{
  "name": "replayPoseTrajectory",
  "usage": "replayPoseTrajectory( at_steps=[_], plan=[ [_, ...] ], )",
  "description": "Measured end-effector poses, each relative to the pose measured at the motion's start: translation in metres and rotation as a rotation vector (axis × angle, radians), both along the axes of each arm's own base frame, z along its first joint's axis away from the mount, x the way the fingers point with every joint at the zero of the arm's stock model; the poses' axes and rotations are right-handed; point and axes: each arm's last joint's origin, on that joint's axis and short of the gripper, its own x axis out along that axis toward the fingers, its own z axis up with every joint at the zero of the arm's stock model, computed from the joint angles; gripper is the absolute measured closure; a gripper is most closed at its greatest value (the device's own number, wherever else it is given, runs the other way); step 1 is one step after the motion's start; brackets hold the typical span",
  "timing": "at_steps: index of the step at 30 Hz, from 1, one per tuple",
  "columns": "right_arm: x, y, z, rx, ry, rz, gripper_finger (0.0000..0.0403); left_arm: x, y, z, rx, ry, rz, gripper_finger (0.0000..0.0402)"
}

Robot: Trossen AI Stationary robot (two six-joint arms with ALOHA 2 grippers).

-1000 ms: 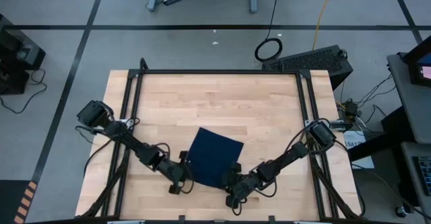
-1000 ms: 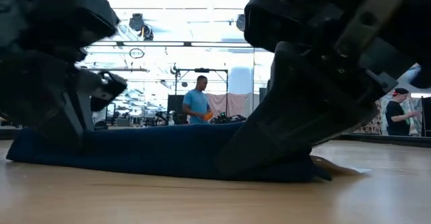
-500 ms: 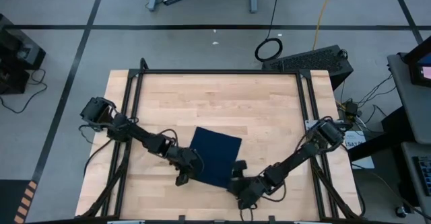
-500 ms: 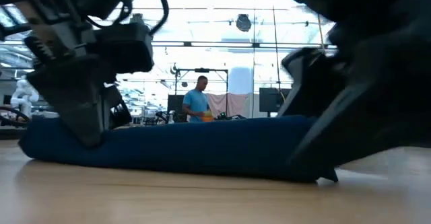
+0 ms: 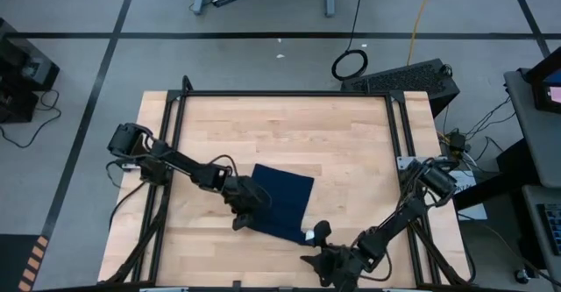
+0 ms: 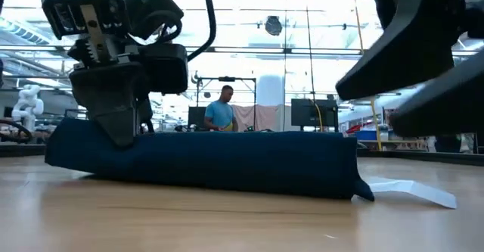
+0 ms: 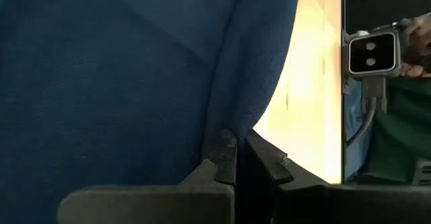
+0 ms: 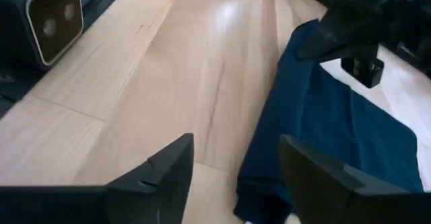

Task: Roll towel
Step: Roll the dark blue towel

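Note:
The dark navy towel (image 5: 282,200) lies on the wooden table near its front edge. Its near edge (image 6: 227,161) forms a thick fold, and a small white tag (image 6: 408,190) lies flat on the wood at its right end. My left gripper (image 5: 248,213) stands over the towel's near left corner, shut on the cloth. My right gripper (image 5: 314,245) is open just off the towel's near right corner, close to the table's front edge. In its wrist view the towel (image 8: 323,130) lies ahead of the spread fingers and nothing is between them. My left gripper pinches the left end of the towel's folded near edge (image 7: 225,140) between its two fingers (image 6: 121,127). The fingers come from above and point down. How many layers they have cannot be told. The towel's underside rests on the table along its length.
Black frame rails (image 5: 175,108) run along the table's left, right and far sides. A camera box (image 8: 54,15) sits at the front edge. Bare wood (image 5: 280,130) stretches toward the far edge. A person (image 6: 221,116) stands in the room beyond the table.
My right gripper has opened, let go of the towel's near right corner, risen and drawn back toward the table's front edge. My left gripper, still shut on the cloth, has gone toward the far right and carried the towel's near left corner with it.

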Motion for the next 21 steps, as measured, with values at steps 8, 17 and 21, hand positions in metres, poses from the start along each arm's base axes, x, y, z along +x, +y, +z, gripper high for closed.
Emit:
replayPoseTrajectory(
  at_steps=[8, 17, 21],
  plan=[
    [0.018, -0.018, -0.021, -0.047, 0.026, -0.062, 0.0219, 0.001, 0.008, 0.000, -0.076, 0.062, 0.042, 0.0390],
    [0.025, -0.026, -0.024, -0.063, 0.032, -0.084, 0.0181, 0.000, 0.013, -0.002, -0.083, 0.094, 0.056, 0.0391],
    [0.029, -0.032, -0.025, -0.054, 0.034, -0.113, 0.0158, 0.000, 0.015, -0.002, -0.083, 0.094, 0.060, 0.0391]
  ],
)
